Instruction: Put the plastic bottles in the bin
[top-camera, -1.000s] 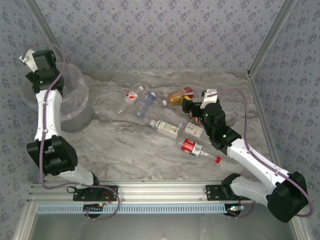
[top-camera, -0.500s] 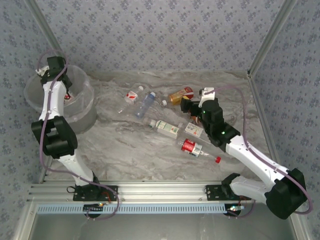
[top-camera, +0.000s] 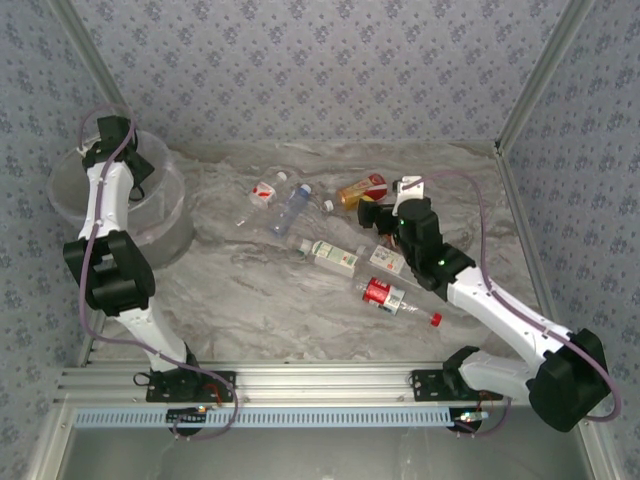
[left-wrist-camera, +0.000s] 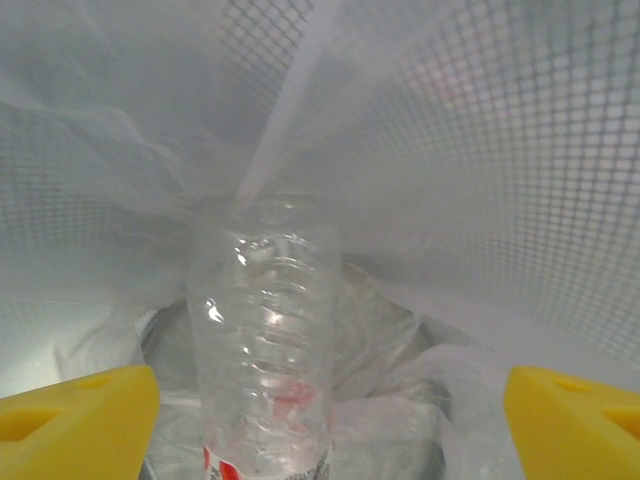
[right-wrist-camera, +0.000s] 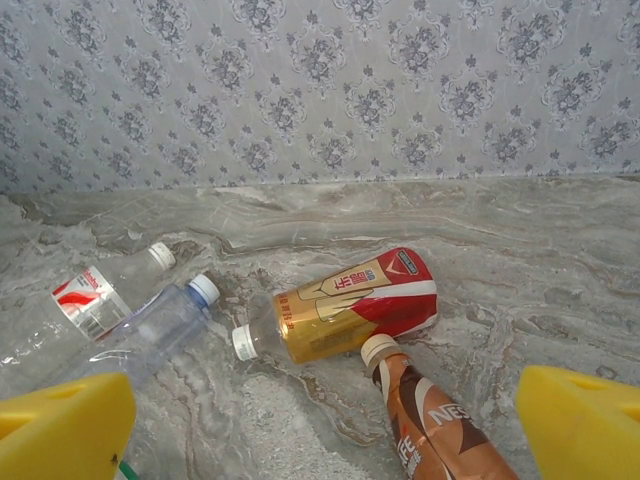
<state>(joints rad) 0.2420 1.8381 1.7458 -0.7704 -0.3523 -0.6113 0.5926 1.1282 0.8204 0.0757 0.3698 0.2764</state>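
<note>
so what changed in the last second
The left arm swung in over the bin, and the left gripper opened, letting go of a clear bottle that now sits inside the liner. The right arm edged slightly toward the amber bottle, right gripper open as before. The loose bottles on the table did not move.

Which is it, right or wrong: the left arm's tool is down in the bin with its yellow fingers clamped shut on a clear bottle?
Partly wrong: the left tool is down in the bin, but its yellow fingers stand wide apart, clear of the bottle between them, as the left wrist view shows.
</note>
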